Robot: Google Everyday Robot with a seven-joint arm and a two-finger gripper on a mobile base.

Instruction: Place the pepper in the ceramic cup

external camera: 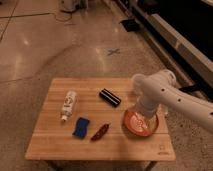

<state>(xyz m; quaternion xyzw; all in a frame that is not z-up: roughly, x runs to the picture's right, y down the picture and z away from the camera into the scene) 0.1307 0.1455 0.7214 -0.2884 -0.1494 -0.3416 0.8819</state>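
Note:
The dark-red pepper [100, 132] lies on the wooden table [60, 145] near the front, right of a blue sponge. The small white ceramic cup [136, 80] stands at the table's far right, right against my white arm and hard to tell apart from it. My gripper [140, 116] hangs from the arm over the red-orange bowl [141, 125], well right of the pepper and in front of the cup. It holds nothing that I can see.
A white bottle [68, 104] lies at the left. A black bar [109, 97] lies in the middle at the back. The blue sponge [81, 127] is by the pepper. My arm [180, 102] reaches in from the right. Bare floor surrounds the table.

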